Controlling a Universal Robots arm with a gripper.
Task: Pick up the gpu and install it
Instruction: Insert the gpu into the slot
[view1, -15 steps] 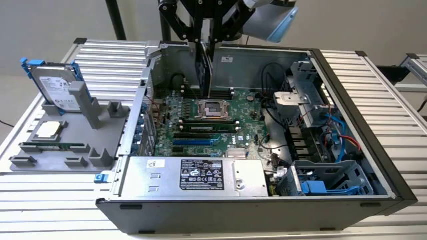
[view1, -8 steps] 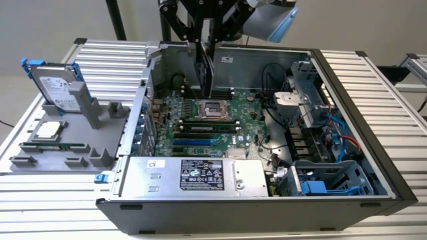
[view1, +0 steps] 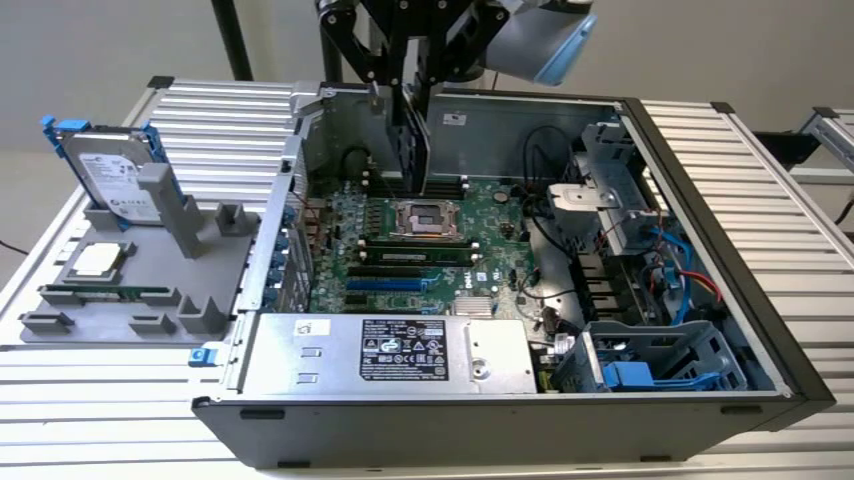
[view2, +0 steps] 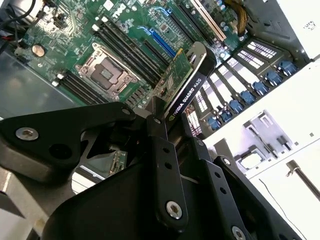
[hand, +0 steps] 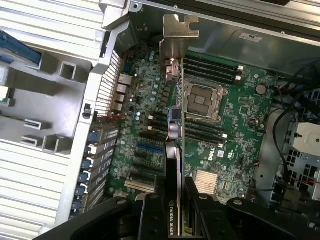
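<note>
Claw (view2: 172, 122) pinches the gpu (view2: 186, 85) edge-up above the board (view2: 65, 30). It is best held square to the slot (hand: 149, 147) and pressed down evenly, I think.

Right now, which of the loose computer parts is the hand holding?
The gpu, clamped in the hand above the motherboard; the hard drive and memory stick sit in the grey holder.
</note>
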